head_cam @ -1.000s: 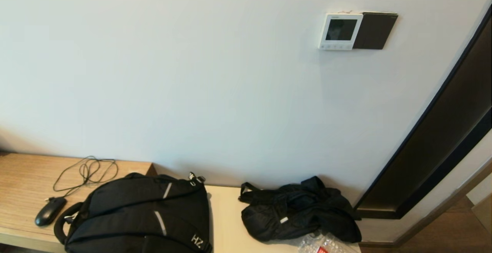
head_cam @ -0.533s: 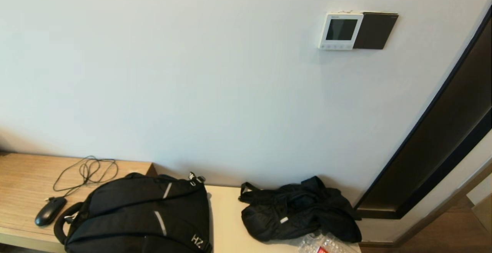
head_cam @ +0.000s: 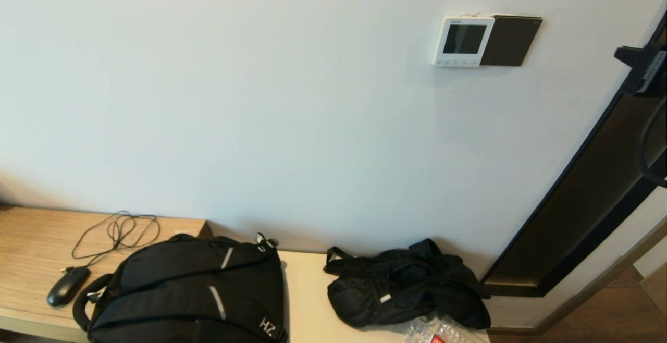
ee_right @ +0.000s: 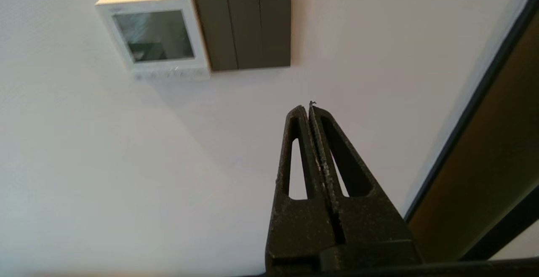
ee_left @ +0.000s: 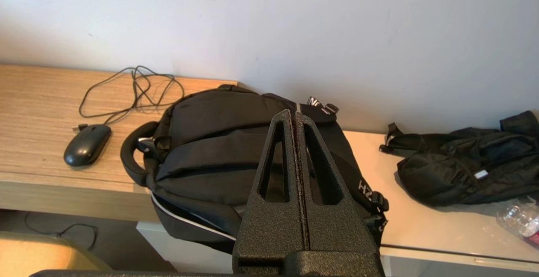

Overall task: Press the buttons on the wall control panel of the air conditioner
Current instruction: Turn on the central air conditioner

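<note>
The white wall control panel with a dark screen hangs high on the wall, right of centre. Its row of tiny white buttons runs along its lower edge. In the right wrist view the panel and its buttons are blurred. My right gripper is shut and empty, off the wall, below and to the right of the panel. Part of my right arm shows at the head view's right edge. My left gripper is shut and empty, held level in front of the black backpack.
A dark-brown three-key switch plate touches the panel's right side. A dark door frame slants down the right. On the bench lie the backpack, a black bag, a mouse with cable and a plastic bottle.
My right arm has risen into the head view at the right edge, where it was not seen before. Nothing else has moved.
</note>
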### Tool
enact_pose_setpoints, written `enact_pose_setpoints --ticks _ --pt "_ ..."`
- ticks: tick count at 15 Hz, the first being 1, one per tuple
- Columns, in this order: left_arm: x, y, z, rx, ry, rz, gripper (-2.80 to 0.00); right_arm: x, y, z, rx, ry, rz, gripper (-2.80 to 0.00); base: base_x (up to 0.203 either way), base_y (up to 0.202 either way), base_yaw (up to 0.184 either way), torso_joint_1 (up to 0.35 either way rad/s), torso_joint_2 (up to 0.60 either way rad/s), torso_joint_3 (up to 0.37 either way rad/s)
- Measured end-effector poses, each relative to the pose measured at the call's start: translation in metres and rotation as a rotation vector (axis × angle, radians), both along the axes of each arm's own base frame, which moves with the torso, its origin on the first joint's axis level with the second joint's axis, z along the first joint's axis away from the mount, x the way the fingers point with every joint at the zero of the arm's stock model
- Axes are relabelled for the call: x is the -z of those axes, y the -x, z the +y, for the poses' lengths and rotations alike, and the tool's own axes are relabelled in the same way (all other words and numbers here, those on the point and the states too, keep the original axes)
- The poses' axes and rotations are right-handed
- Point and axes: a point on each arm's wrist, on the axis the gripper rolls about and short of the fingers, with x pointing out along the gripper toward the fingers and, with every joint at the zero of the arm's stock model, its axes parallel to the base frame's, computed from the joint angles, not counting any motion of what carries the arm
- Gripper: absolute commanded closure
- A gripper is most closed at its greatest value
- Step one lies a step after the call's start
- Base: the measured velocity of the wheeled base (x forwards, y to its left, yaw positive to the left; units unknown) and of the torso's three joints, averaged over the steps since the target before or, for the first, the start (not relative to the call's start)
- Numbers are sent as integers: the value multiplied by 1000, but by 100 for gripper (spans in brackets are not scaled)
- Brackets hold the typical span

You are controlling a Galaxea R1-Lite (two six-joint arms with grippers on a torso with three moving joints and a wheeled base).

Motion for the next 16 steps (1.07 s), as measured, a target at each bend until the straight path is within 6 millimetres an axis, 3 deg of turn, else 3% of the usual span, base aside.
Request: enact_pose_setpoints --ticks 3,6,9,16 --pt "0 0 0 0 0 0 0 1 -50 11 41 -8 11 0 0 0 0 0 0 0" --pt "0 0 0 0 1 0 0 4 -82 41 47 -12 16 0 0 0 0 0 0 0" --pt "0 0 0 0 0 0 0 12 -103 54 103 -2 22 0 0 0 0 0 0 0" --pt "0 0 0 0 0 0 0 32 -135 60 223 -37 -38 0 0 0 0 0 0 0"
